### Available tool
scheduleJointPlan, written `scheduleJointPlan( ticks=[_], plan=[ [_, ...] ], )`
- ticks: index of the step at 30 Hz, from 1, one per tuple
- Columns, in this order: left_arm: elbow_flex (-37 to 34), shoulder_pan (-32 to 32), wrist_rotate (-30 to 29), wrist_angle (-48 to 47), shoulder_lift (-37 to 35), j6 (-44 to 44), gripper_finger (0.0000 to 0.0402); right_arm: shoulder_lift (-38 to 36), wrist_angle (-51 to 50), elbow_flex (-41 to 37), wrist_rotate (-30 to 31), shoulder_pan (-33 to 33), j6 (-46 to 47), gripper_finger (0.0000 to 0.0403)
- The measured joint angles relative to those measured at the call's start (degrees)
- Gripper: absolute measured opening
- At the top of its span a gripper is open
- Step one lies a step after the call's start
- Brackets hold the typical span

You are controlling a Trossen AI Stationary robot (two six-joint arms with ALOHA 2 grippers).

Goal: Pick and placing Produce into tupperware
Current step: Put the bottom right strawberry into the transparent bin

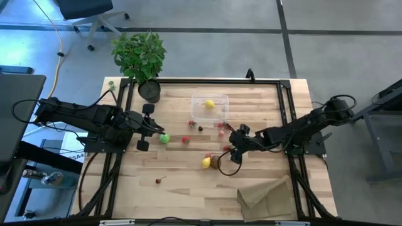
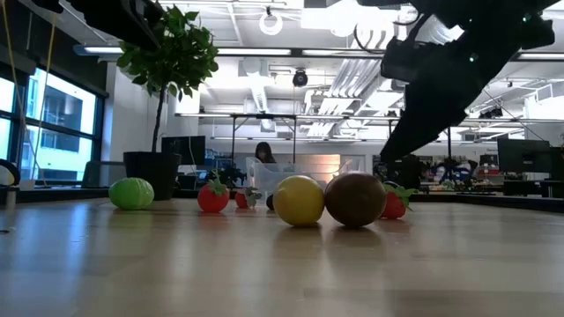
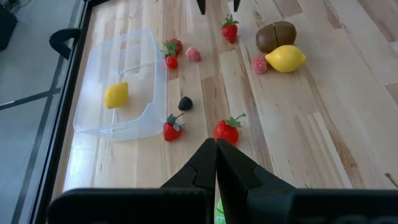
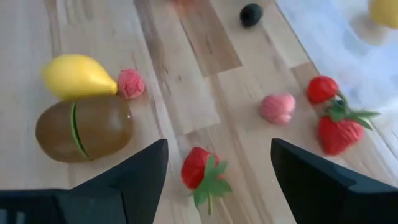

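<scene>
Hovering wide open over the scattered fruit, the right claw sits just beside the kiwi and the loose lemon in the high view, while the left claw waits clenched and empty near the lime; the tupperware holds just one lemon, so by my read the job is barely begun. From table height, the loose lemon and kiwi sit touching, a strawberry and the lime off to the side. Over to the left wrist: the tupperware with its single lemon, berries strewn around it on the table. And the right wrist: fingers spread above a strawberry, nothing gripped. Left to go: lemon, lime, kiwi, every berry.
</scene>
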Motion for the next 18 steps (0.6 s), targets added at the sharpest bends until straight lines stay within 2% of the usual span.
scheduleJointPlan(
  ticks=[11,18],
  plan=[
    [0.0,0.0,0.0,0.0,0.0,0.0,0.0003,7.3,2.8,0.0,0.3,0.2,-3.4,0.0273],
    [0.0,0.0,0.0,0.0,0.0,0.0,0.0003,8.5,6.3,-1.7,-2.7,-0.6,-6.3,0.0273]
  ],
)
